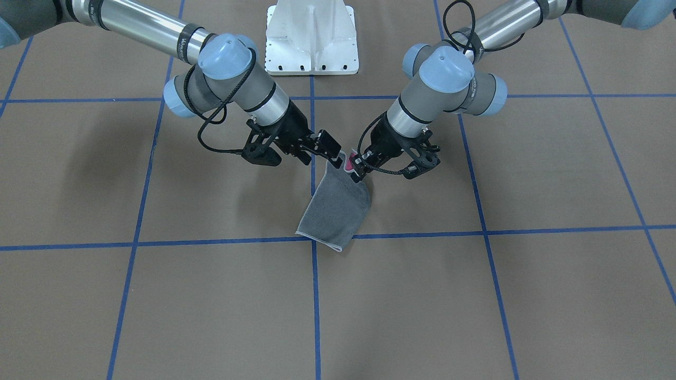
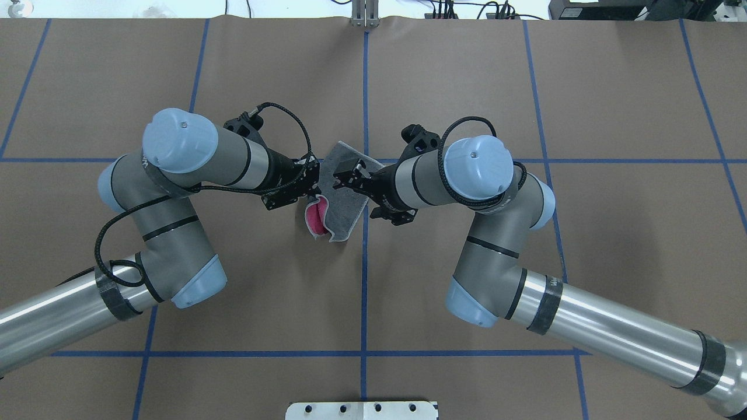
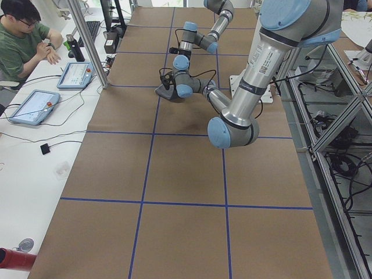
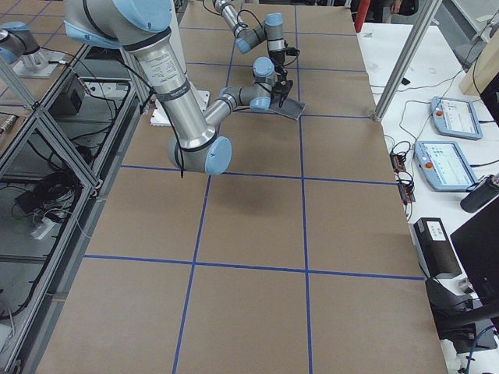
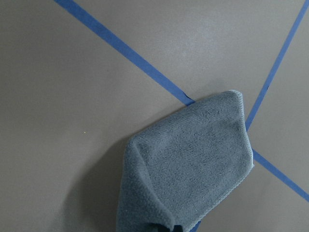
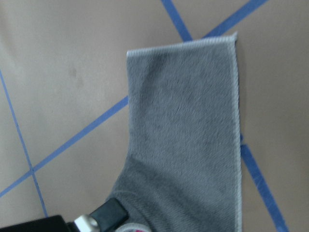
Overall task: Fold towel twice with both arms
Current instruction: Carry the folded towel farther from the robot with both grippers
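At table centre, left gripper is clamped on the towel's upper corner, where a pink face shows. Right gripper is open beside the adjoining upper corner, the two nearly touching. Towel hangs grey face outward, its lower edge resting on the brown table at a blue tape line crossing. White pedestal base stands behind.

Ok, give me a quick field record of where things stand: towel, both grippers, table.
towel: held up by its top edge, grey face outward, pink showing at the top, lower end at the table
left gripper: shut on towel
right gripper: open beside towel
gripper spacing: close together
table: brown, blue tape grid
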Controlling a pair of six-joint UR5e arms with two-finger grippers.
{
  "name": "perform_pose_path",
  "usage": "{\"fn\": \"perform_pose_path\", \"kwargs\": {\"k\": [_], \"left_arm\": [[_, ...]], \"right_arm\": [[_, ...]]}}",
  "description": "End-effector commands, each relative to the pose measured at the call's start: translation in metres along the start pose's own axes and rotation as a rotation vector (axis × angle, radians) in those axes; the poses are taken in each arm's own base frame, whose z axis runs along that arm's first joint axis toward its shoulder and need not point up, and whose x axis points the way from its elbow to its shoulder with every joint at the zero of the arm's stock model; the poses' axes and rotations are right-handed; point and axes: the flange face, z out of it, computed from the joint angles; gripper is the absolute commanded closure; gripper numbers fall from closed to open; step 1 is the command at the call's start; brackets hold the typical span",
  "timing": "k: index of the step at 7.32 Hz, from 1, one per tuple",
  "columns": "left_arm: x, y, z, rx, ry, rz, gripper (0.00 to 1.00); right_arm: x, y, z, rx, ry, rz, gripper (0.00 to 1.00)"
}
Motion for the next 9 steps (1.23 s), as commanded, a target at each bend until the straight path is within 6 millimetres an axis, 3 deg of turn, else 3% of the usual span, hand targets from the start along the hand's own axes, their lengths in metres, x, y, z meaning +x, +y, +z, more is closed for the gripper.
{"fn": "perform_pose_path", "kwargs": {"k": [1,4,7,9], "left_arm": [[0.026,-0.005,0.018,0.013,-0.003,-0.011,1.0],[0.037,-0.059,0.035,0.082,-0.039,-0.053,1.0],[0.07,-0.058,0.047,0.083,-0.033,-0.063,1.0],[0.069,-0.059,0.048,0.086,-0.037,-0.066,1.0]], "right_arm": [[0.012,-0.016,-0.009,-0.018,0.001,-0.006,0.0],[0.017,-0.019,-0.01,-0.015,0.006,-0.022,0.0],[0.021,-0.025,-0.013,-0.007,0.007,-0.023,0.0],[0.028,-0.027,-0.013,-0.004,0.017,-0.021,0.0]]}}
